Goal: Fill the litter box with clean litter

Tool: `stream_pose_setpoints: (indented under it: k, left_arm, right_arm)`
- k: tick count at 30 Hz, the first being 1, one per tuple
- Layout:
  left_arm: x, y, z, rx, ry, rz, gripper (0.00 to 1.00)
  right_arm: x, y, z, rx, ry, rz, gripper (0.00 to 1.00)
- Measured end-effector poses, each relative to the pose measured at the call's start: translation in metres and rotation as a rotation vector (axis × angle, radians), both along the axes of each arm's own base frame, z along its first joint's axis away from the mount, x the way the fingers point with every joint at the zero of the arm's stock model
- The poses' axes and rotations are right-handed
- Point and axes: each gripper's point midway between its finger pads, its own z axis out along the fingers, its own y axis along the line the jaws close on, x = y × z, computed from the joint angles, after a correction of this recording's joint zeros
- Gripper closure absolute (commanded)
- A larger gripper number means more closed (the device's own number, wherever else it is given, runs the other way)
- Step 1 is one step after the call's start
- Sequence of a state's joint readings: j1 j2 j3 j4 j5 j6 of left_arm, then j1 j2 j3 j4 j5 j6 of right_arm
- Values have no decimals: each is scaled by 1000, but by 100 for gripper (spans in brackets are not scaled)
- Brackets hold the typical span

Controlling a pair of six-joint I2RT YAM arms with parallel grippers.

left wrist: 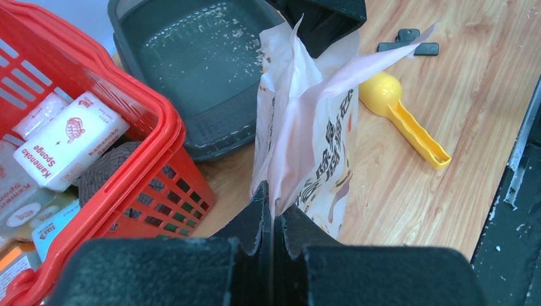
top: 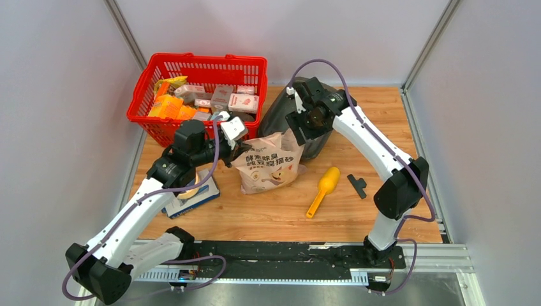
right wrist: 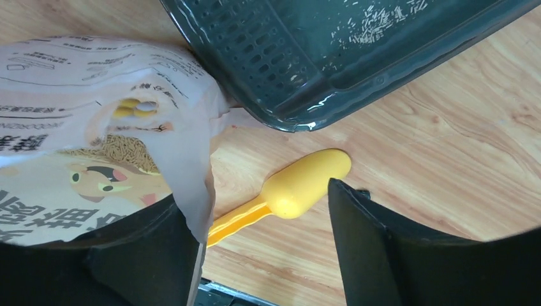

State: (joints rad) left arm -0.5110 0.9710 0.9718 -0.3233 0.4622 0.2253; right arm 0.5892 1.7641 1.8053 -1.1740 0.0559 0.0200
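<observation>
The dark grey litter box [top: 273,113] lies at the back of the table beside the red basket; a few pale litter granules [left wrist: 220,18] are scattered on its floor [right wrist: 376,16]. The pink-beige printed bag [top: 268,167] stands in front of it. My left gripper [left wrist: 273,205] is shut on the bag's top edge, seen from above at the bag's left corner [top: 244,150]. My right gripper [right wrist: 255,197] is open above the bag's right corner [top: 298,132], over the box's near rim [right wrist: 300,121]. A flap of the bag [right wrist: 191,185] hangs against its left finger.
A red mesh basket [top: 252,64] full of packets stands back left, touching the box. A yellow scoop [top: 323,189] and a small black clip [top: 357,185] lie right of the bag. A blue-and-white carton [top: 194,199] lies under the left arm.
</observation>
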Motion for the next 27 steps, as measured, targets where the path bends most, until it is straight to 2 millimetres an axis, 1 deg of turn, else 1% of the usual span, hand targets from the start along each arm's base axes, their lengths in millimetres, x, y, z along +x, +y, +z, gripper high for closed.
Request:
stream_pose_setpoints:
  k: [1, 3, 4, 5, 8, 10, 12, 13, 15, 16, 17, 18, 20, 22, 23, 24, 26, 27]
  left_arm:
    - [0, 0, 0, -4, 0, 0, 100]
    - [1, -1, 0, -14, 3, 1, 99]
    - [1, -1, 0, -16, 5, 3, 96]
    - [1, -2, 0, -19, 6, 4, 90]
    - [2, -2, 2, -28, 4, 8, 80]
    - [6, -4, 10, -51, -22, 10, 75]
    - [8, -6, 15, -63, -43, 11, 69]
    - [9, -6, 19, -72, -52, 12, 65]
    - [10, -7, 24, -85, -67, 13, 61]
    - [10, -7, 29, -92, -73, 14, 58]
    - [11, -7, 32, -97, -80, 14, 57]
    - [11, -8, 36, -104, -86, 14, 55]
    - [11, -8, 45, -115, -100, 14, 49]
    - [11, -8, 51, -122, -107, 15, 46]
    - [11, -8, 54, -125, -111, 16, 45]
    - [10, -7, 56, -125, -112, 17, 44]
    - [10, -6, 58, -122, -110, 20, 43]
    - [10, -6, 58, -119, -110, 23, 43]
  right_arm:
    - [3, -1, 2, -2, -10, -5, 22]
    - [5, 1, 6, 8, -24, 3, 15]
    - [5, 5, 9, 23, -30, 17, 13]
    - [6, 11, 15, 48, -37, 36, 8]
    - [5, 30, 34, 145, -63, 113, 2]
    - [1, 37, 50, 198, -93, 167, 2]
    - [-5, 33, 65, 227, -133, 201, 4]
    - [-10, 26, 73, 240, -166, 216, 5]
    - [-20, 3, 76, 227, -190, 217, 8]
    - [-24, -10, 72, 215, -198, 224, 7]
    - [-30, -27, 62, 192, -197, 234, 7]
    - [-43, -47, 41, 155, -162, 254, 6]
    - [-64, -76, 1, 87, -100, 315, 5]
    - [-95, -103, -45, 22, -4, 413, 7]
    - [-111, -113, -65, -5, 41, 483, 9]
    - [-124, -118, -78, -18, 69, 549, 9]
    - [-146, -123, -94, -31, 86, 706, 10]
    - [-151, -122, -97, -33, 69, 767, 10]
